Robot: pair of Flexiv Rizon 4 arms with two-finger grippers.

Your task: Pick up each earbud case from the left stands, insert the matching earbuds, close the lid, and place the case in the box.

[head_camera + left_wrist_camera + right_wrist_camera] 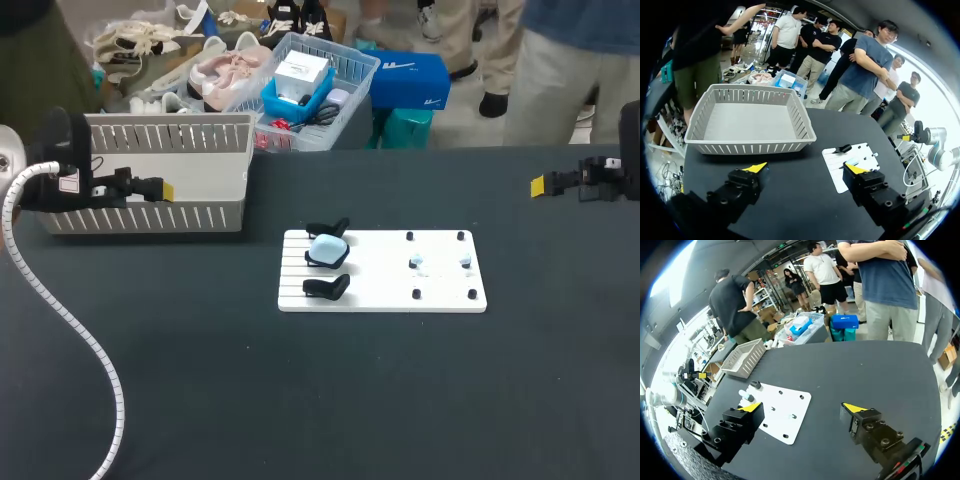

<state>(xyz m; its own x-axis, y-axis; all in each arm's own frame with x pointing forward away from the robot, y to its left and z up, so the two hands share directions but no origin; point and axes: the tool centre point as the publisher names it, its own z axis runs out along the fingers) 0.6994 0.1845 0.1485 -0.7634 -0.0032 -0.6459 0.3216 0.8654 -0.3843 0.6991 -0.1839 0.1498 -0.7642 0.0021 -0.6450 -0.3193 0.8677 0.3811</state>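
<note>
The earbud case [326,247], pale blue, sits on the middle of three black stands [327,289] at the left end of a white board [380,292] in the middle of the worktop [350,400], well apart from the grey box [150,215] at the far left corner. The left jaws by the box and the right jaws at the far right edge both gape wide, holding nothing. Two pale earbuds [417,263] lie among the board's pegs.

The left gripper [805,168] and right gripper [802,407] are each made of 2 blocky black fingers [742,187], capped by bright yellow wedge tips and dotted with round screw holes. A white spiral-wrapped cable [62,300] is run from the black left arm [55,165].
</note>
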